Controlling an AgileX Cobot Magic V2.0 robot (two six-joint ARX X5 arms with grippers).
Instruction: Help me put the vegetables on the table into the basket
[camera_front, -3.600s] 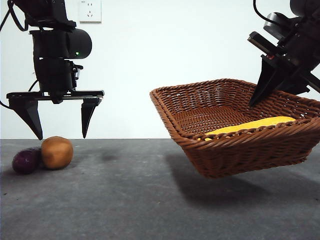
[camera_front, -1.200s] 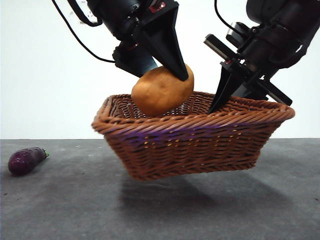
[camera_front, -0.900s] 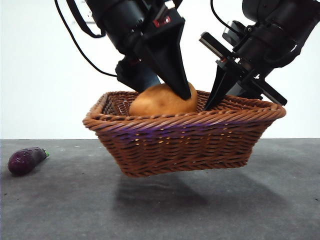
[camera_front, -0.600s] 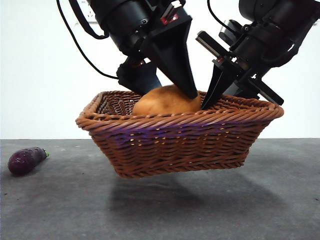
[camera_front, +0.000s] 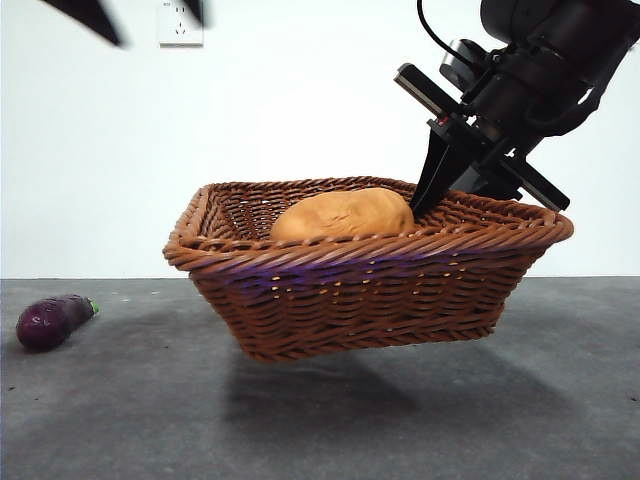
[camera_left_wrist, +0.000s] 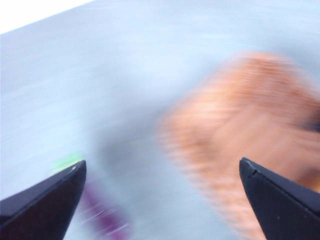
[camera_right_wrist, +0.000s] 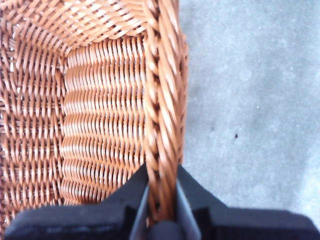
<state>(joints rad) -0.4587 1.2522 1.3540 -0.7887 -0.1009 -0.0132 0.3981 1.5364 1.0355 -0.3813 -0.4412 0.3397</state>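
The brown wicker basket (camera_front: 370, 290) hangs tilted above the grey table (camera_front: 120, 410). My right gripper (camera_front: 424, 200) is shut on its right rim, and the right wrist view shows the jaws pinching the braided rim (camera_right_wrist: 161, 150). The orange-brown potato (camera_front: 345, 215) lies inside the basket. The purple eggplant (camera_front: 52, 320) lies on the table at the far left. My left gripper (camera_front: 150, 12) is open and empty, with only its blurred tips showing at the top left. The left wrist view is motion-blurred, with its gripper (camera_left_wrist: 161, 165) wide open over the table, the basket (camera_left_wrist: 245, 135) and the eggplant (camera_left_wrist: 102, 212).
A wall socket (camera_front: 180, 25) sits on the white wall behind. The basket casts a shadow (camera_front: 320, 385) on the table beneath it.
My left gripper has let go of the potato, which now rests in the basket, and has risen up and to the left, almost out of view. The basket has stayed held aloft.
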